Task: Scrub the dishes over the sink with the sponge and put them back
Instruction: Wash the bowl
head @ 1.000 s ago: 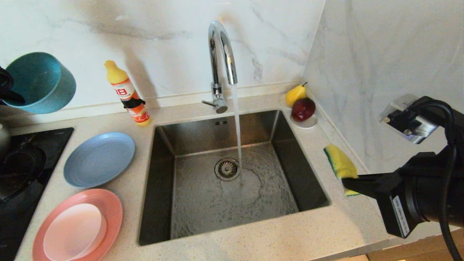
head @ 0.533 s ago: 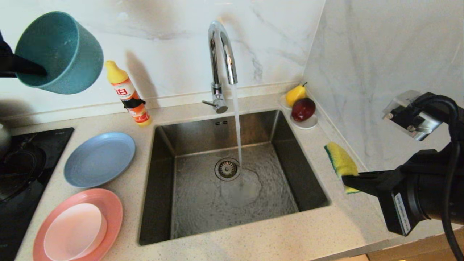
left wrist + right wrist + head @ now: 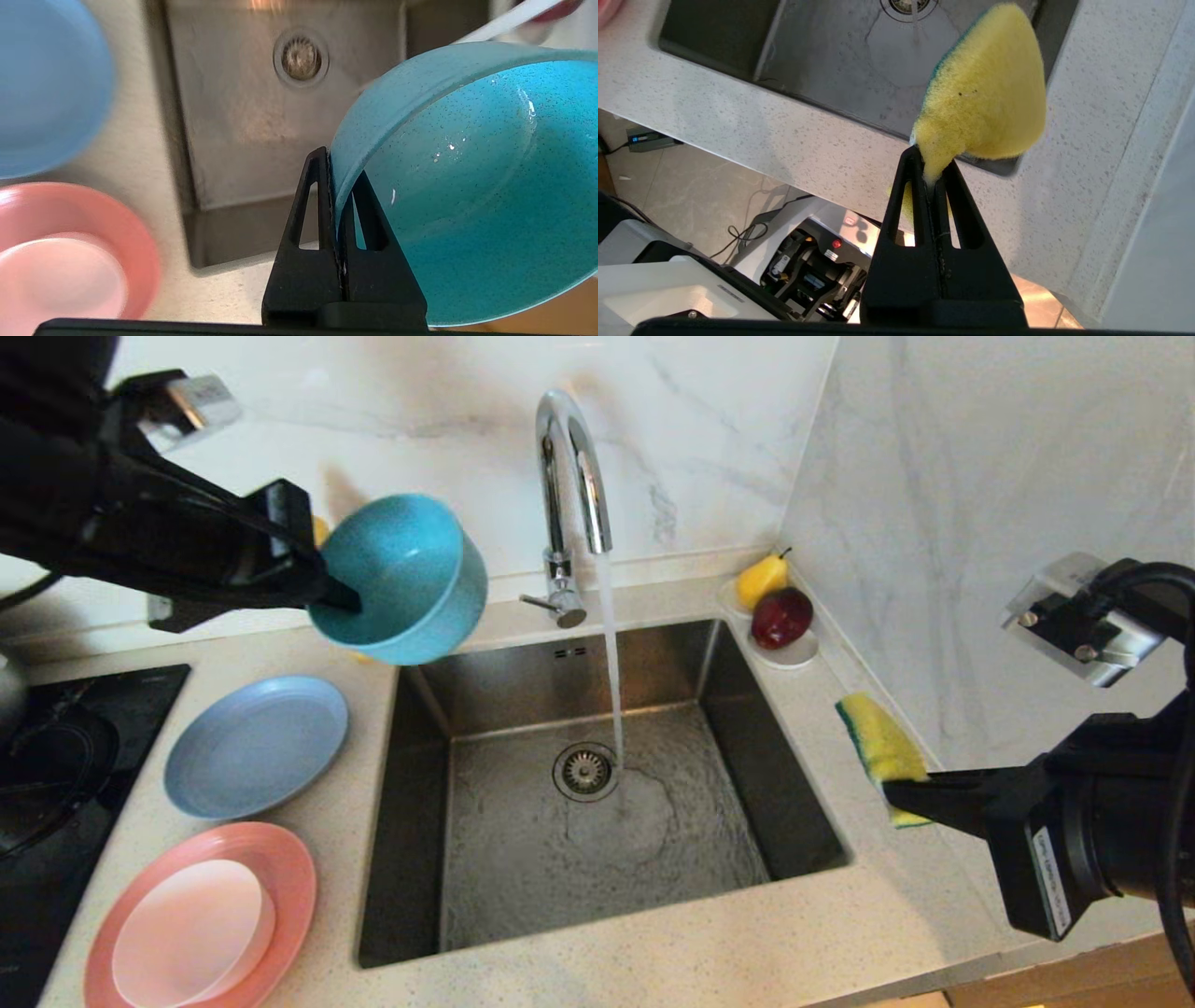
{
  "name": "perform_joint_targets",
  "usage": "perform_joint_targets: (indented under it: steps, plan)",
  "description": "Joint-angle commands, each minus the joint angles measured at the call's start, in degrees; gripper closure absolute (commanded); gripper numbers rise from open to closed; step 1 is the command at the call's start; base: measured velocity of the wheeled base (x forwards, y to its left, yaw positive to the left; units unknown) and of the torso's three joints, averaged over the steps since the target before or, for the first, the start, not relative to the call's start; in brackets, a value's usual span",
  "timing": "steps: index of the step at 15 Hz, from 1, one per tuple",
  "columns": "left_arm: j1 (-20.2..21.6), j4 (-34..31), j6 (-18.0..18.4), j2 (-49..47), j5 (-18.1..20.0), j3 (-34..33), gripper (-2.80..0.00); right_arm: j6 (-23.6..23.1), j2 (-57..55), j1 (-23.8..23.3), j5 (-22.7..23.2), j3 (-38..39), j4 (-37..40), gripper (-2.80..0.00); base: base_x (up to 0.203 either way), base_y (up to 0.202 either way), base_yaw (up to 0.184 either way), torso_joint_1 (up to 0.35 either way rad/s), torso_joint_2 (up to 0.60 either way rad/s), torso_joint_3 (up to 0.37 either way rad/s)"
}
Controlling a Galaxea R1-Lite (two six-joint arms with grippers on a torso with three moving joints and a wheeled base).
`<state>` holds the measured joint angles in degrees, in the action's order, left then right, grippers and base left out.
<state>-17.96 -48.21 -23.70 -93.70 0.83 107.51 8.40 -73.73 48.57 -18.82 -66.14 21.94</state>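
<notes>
Left tool (image 3: 341, 600) is clamped on the rim of the teal bowl (image 3: 401, 581), holding it tilted in the air above the sink's (image 3: 420, 709) rear left corner, its opening facing up and toward the robot. Right tool (image 3: 898, 795) is clamped on the narrow end of the sponge (image 3: 880, 749), which it holds above the surface (image 3: 840, 933) just beside the sink's right edge, yellow side facing right, green side toward the basin. Water runs from the tap (image 3: 569, 476) into the sink near the drain (image 3: 584, 771). On the surface left of the sink lie the grey-blue plate (image 3: 254, 747) and, nearer the front edge, the pink plate (image 3: 285, 868) with the pale bowl (image 3: 191, 933) on it.
</notes>
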Motion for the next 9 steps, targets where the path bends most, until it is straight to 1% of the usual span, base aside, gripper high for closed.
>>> perform_joint_targets:
  steps: [1,2,4,6,9]
  plan:
    - [-4.1,0.9,-2.0,-6.7,-3.8,-0.5,0.0,0.1,0.1,0.0,0.0,0.0,0.1,0.0,0.0,0.0,0.0,0.0,0.0,0.0]
    - [-4.9,1.9,-3.1,-8.6,-5.4,-0.5,0.0,0.1,0.3,0.0,0.0,0.1,0.1,0.0,0.0,0.0,0.0,0.0,0.0,0.0]
    - [-6.8,2.5,-5.7,-11.7,-6.7,-0.6,0.0,0.1,0.3,0.0,0.1,0.0,0.1,0.0,0.0,0.0,0.0,0.0,0.0,0.0]
    - [-8.4,3.0,-7.2,-14.3,-8.2,-0.6,0.0,0.1,-0.1,0.0,0.0,-0.1,-0.3,0.0,0.0,0.0,0.0,0.0,0.0,0.0]
    - [-10.0,7.4,-9.2,-18.5,-10.0,-0.6,0.0,0.1,-0.9,0.3,0.3,0.3,-0.9,0.0,0.0,0.0,0.0,0.0,0.0,0.0]
